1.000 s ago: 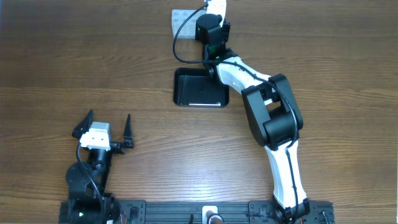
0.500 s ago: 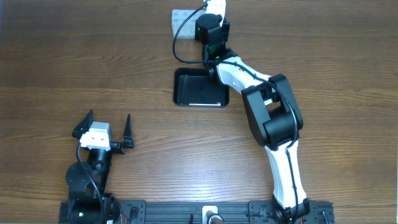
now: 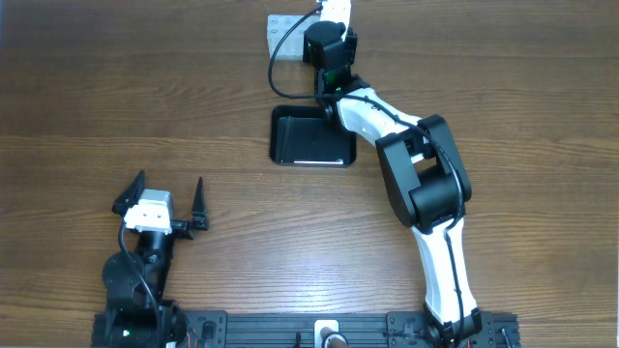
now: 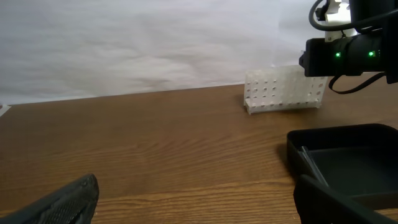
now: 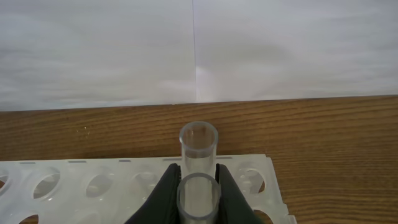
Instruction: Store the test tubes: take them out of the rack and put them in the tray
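Note:
The white test tube rack point(image 3: 284, 29) stands at the table's far edge, with the black tray point(image 3: 280, 145) just in front of it. My right gripper point(image 5: 198, 198) is at the rack's right end point(image 5: 93, 180), its fingers point(image 5: 166, 194) shut on a clear test tube point(image 5: 198, 186) that stands upright in a hole. A second clear tube point(image 5: 199, 142) stands in the hole just behind it. In the top view the right gripper point(image 3: 334, 14) sits over the rack. My left gripper point(image 3: 169, 182) rests open and empty at the near left, far from the rack point(image 4: 283, 90) and the tray point(image 4: 292, 146).
Bare wooden table lies between the left gripper and the tray. The right arm point(image 3: 416, 164) stretches from the near right across the tray's right side to the rack. A white wall rises directly behind the rack.

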Robot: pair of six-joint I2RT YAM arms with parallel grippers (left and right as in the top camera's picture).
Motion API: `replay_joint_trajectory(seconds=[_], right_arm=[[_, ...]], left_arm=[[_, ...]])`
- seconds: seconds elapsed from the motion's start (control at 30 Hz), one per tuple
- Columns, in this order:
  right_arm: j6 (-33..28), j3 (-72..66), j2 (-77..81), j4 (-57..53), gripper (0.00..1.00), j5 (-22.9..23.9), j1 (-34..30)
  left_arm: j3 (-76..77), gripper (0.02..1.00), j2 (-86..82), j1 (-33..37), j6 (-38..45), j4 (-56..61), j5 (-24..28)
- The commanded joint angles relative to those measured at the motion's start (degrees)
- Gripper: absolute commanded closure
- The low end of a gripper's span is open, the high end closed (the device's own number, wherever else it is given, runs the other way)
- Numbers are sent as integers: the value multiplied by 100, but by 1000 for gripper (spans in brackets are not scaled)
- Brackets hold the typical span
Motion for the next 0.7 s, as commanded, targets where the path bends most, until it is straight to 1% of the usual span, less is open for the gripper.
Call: replay_joint_trajectory(seconds=[0.03, 0.1, 0.7], right_arm=[[-94, 129, -72, -17, 934, -2, -33], [-144, 129, -146, -44, 963, -2, -33], [-385, 129, -824, -470, 967, 87, -50]], left_arm=[[-28, 18, -46, 28, 59, -9, 79], [-28, 18, -46, 28, 61, -9, 79], [-28, 18, -46, 28, 59, -9, 79]])
